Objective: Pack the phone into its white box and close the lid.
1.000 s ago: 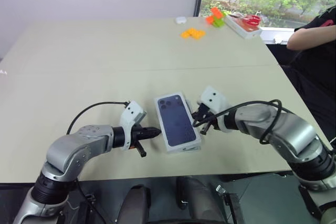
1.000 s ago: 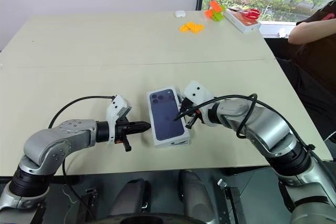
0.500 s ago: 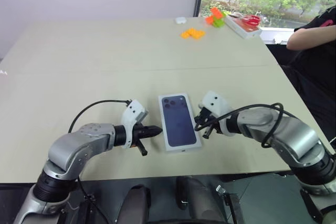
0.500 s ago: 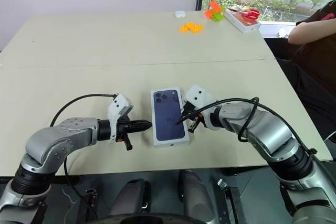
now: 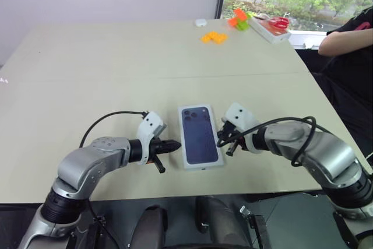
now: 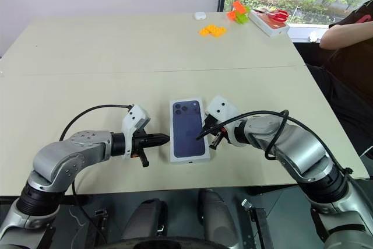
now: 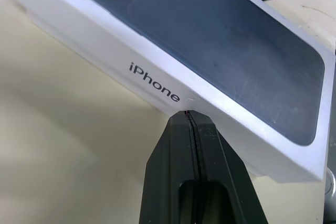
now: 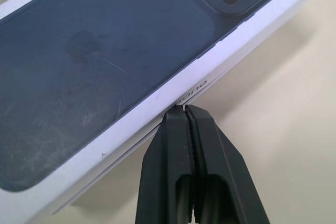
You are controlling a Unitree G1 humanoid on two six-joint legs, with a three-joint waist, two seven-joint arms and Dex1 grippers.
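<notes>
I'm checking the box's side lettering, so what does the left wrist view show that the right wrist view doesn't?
Left wrist view alone: the full word iPhone on the side wall of the lid, with the shut left gripper at that wall. Right wrist view alone: the opposite wall, its lettering mostly hidden behind the shut right gripper. Both: the lid's dark phone picture, camera cluster, and the beige table.

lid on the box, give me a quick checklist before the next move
1. Lid on the white box, printed side up: ok.
2. Lid fully seated: cannot tell; the right wrist view shows a thin seam along the long side.
3. Left tool shut, its tip at the side wall with the lettering: ok.
4. Right tool shut, its tip at the opposite long side: ok.
5. Phone inside: cannot tell, the lid covers it.
6. Table bare around the box: ok.
</notes>
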